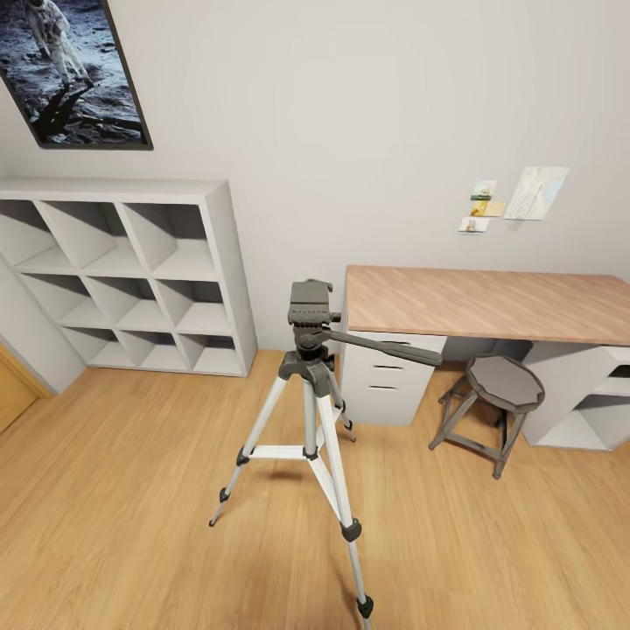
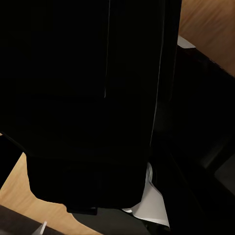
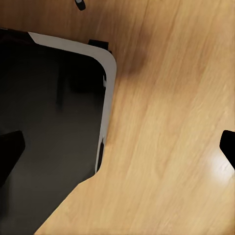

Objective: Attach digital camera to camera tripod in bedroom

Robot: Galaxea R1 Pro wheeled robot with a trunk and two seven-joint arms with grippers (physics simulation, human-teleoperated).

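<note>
Tripod (image 1: pixel 312 411): upright on the wood floor (image 1: pixel 131 525).
Nearby: stool (image 1: pixel 499 389), desk (image 1: pixel 490 302), shelf (image 1: pixel 131 271).
Right claw (image 3: pixel 117 147): spread wide.
Left claw: cannot tell.

A home bedroom: white cube shelf (image 1: pixel 131 271), wood-topped desk (image 1: pixel 490 302), astronaut poster (image 1: pixel 70 70), plank floor (image 1: pixel 131 525).

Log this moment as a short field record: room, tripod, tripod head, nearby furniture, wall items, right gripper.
room: bedroom with pale wall and light wood plank floor
camera tripod: upright on the floor, three silver legs spread
tripod head: dark grey, nothing mounted on it, handle pointing toward the desk
desk: wood top, against the wall
stool: grey, in front of the desk
cube shelf: white, compartments bare
wall items: astronaut poster, small pinned papers
right gripper: open, over the floor
</note>
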